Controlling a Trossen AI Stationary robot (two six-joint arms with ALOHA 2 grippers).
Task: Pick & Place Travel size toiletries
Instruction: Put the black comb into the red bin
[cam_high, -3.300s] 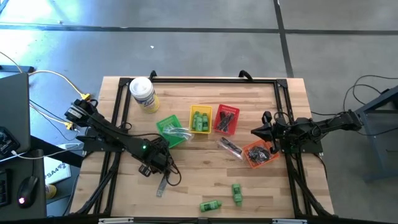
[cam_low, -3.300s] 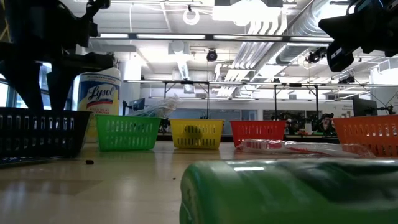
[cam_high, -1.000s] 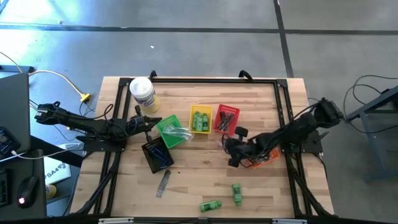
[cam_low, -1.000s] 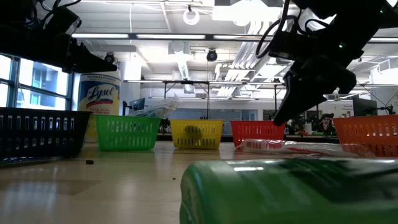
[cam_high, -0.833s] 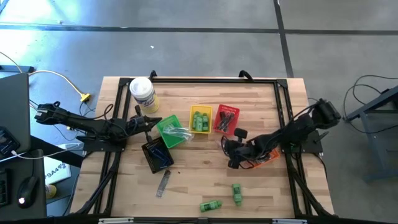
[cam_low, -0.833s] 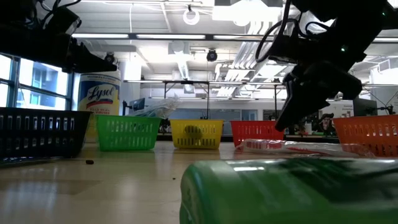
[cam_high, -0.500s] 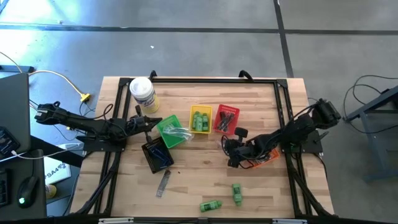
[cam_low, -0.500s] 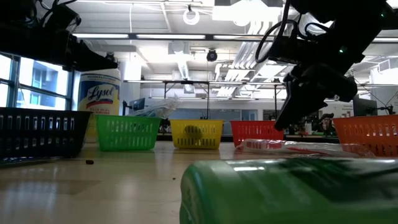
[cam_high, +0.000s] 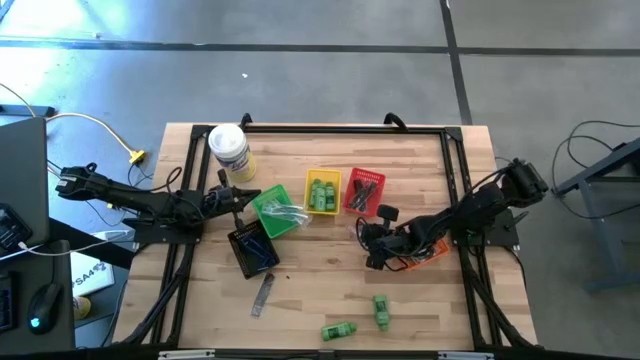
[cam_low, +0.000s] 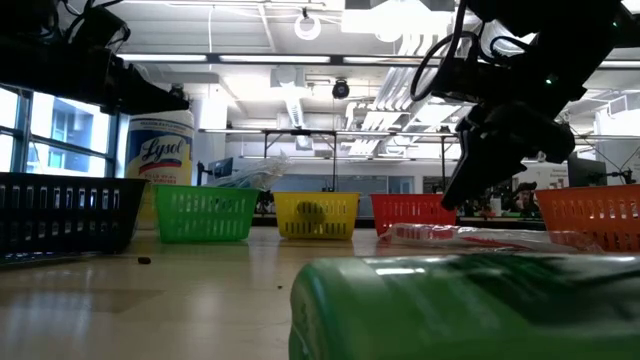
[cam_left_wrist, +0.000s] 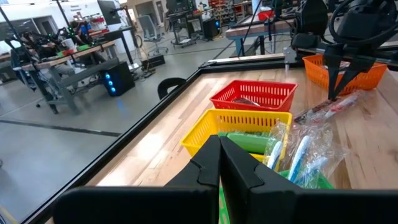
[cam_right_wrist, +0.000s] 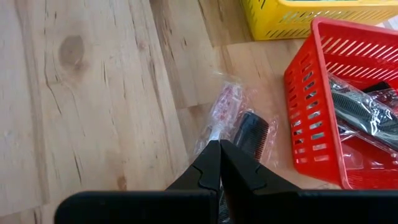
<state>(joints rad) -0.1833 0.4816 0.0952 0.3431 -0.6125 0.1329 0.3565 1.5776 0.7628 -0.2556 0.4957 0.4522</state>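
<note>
1. My right gripper (cam_right_wrist: 219, 144), two dark fingers pressed together and holding nothing, hangs low over the wooden table (cam_high: 320, 290), directly above one end of the clear-wrapped black comb (cam_right_wrist: 249, 134).
2. The comb lies flat on the table just beyond my fingertips, its long axis running away from me toward the red plastic basket (cam_right_wrist: 323, 106), which it nearly touches. I judge I must part the fingers and set them across that axis before descending.
3. The orange basket (cam_high: 425, 250) sits just behind my wrist in the high view.
4. Two bright green mini bottles (cam_high: 360, 318) lie loose near the table's front edge, well apart from me.
5. My left gripper (cam_left_wrist: 219, 163), also closed and empty, waits far off over the green basket (cam_high: 272, 210); the right arm is clearly nearer the comb.
</note>
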